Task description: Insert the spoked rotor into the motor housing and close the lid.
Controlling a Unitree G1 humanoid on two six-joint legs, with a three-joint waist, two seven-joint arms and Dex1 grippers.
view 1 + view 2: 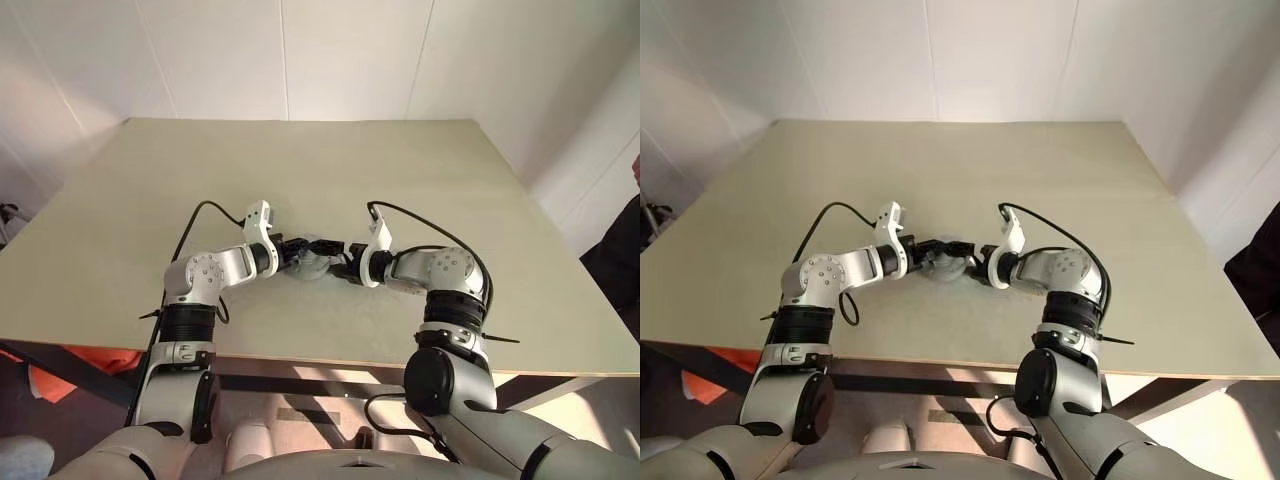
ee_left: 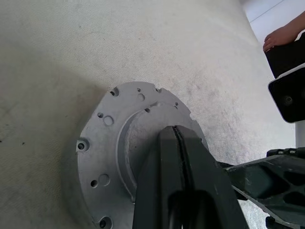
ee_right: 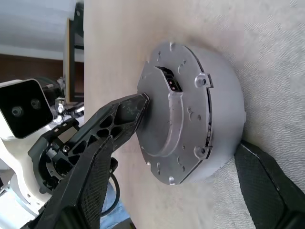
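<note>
1. From the head cameras, I am seeing both arms meeting near the table's (image 1: 120,220) middle with the motor housing (image 1: 312,262) sitting between them on the surface. The left gripper (image 1: 300,250) is reaching onto the housing from one side and the right gripper (image 1: 340,262) from the other. With the two so close together, I am worrying that any sideways drift knocks one gripper into the other.

2. In the left wrist view, the left gripper's fingers (image 2: 183,167) are pressed together, tips resting on the raised centre of the lid (image 2: 109,138), which is already sitting on the housing. If I push off-centre here, the lid could tilt or the whole unit could skate across the table.

3. In the right wrist view, the right gripper (image 3: 190,191) is standing wide apart, one finger on each side of the housing (image 3: 219,95), clamped on nothing yet. The lid (image 3: 190,109) is looking seated, with only a thin seam at the rim. The rotor is presumably inside; I cannot confirm it. If the jaws close unevenly, one pad may shove the housing out from under the left fingertips, or pinch the seam and lift the lid.
</note>
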